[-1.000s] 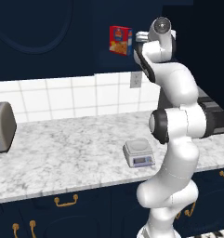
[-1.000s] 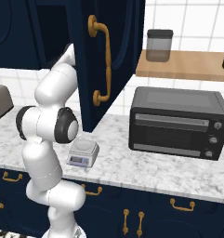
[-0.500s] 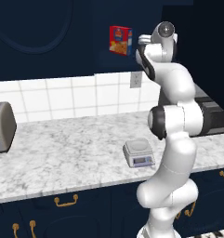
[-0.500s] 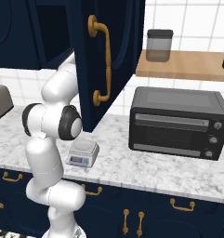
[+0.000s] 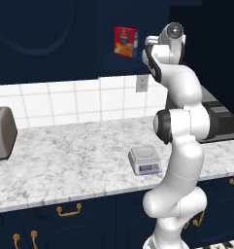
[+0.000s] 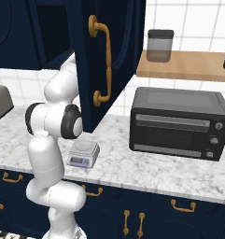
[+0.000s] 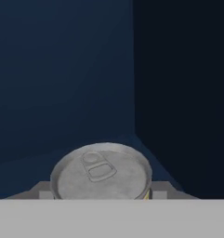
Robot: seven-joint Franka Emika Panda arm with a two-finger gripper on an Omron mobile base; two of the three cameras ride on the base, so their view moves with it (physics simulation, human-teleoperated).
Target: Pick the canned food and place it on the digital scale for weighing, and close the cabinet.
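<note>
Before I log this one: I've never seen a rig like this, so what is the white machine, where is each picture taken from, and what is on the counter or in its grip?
The white machine is a robot arm on a driving base in a rendered kitchen. Two pictures come from cameras on the base, behind the arm to its left and right. The third looks along the gripper, reaching into the open navy cabinet. On the marble counter stand a small grey digital scale, a toaster and a black oven. A red-and-yellow box sits inside the cabinet. The gripper is shut on the canned food, seen by its silver pull-tab top.
</note>
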